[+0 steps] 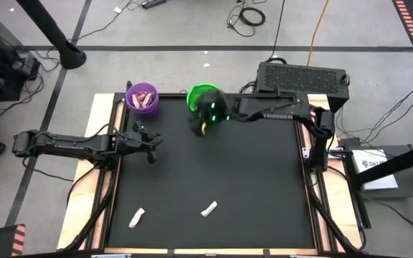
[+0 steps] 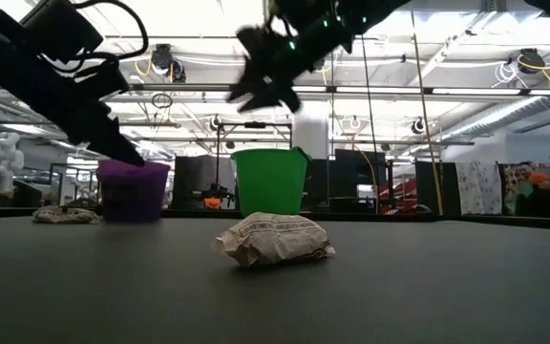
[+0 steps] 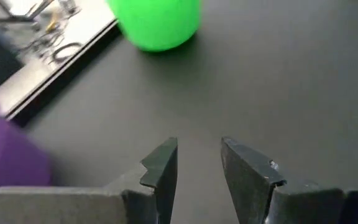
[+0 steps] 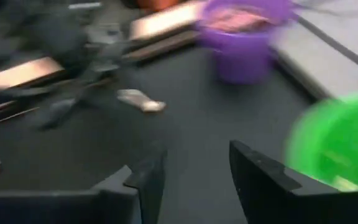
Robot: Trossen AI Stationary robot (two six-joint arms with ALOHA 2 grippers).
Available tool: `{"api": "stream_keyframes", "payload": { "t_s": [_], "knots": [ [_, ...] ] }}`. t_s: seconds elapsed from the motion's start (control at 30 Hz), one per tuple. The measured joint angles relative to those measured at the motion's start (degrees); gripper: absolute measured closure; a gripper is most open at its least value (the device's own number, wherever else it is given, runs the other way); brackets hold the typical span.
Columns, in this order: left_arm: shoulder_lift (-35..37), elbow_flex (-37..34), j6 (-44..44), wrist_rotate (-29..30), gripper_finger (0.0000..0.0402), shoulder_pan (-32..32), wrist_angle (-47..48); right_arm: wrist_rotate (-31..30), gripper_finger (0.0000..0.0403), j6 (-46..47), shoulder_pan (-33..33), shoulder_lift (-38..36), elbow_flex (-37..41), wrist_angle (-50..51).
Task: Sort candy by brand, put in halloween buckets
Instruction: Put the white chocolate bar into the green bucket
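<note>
Mostly the sorting looks done: the purple bucket [image 1: 144,98] holds pink-red bars, the green bucket [image 1: 202,96] stands just beside it, and two white-wrapped candies [image 1: 209,209] lie crumpled near the mat's front edge. The right gripper [image 1: 203,127], by the green bucket, is parted and empty; the left gripper [image 1: 149,147] hovers, parted, empty

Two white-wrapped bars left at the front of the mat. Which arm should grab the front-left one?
Left, probably. The left gripper hangs open and empty over the mat's left half, on the same side as that white bar. The right gripper is at the green bucket in the back, farther away.
</note>
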State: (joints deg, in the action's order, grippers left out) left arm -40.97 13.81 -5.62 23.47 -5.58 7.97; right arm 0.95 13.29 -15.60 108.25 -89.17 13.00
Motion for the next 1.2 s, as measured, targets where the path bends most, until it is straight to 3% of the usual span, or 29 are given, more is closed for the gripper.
{"api": "stream_keyframes", "payload": {
  "t_s": [0.23, 0.4, 0.53, 0.6, 1.0, 1.2],
  "knots": [
    [2.61, 1.33, -7.46, 2.32, 0.0270, 0.00, 7.11, 0.52, 0.0232, -8.36, 14.01, 3.61, -0.13, -11.98],
    [5.06, 3.54, -14.46, 2.30, 0.0270, 0.04, 16.13, 0.81, 0.0232, -14.70, 22.24, 13.12, 0.02, -27.51],
    [7.10, 3.80, -18.13, 5.58, 0.0270, 0.04, 19.71, 0.87, 0.0232, -17.27, 25.03, 21.90, -0.87, -44.08],
    [7.40, 3.82, -18.53, 6.52, 0.0270, 0.04, 19.72, 1.02, 0.0232, -18.27, 25.77, 26.57, -3.74, -47.41],
    [7.36, 3.84, -18.04, 7.05, 0.0270, 0.04, 19.52, 11.82, 0.0232, -14.04, 25.71, 49.68, -34.69, -40.87],
    [7.36, 3.84, -18.02, 7.05, 0.0270, 0.04, 19.49, 17.42, 0.0232, -10.02, 25.57, 57.58, -45.79, -39.11]
  ]
}}
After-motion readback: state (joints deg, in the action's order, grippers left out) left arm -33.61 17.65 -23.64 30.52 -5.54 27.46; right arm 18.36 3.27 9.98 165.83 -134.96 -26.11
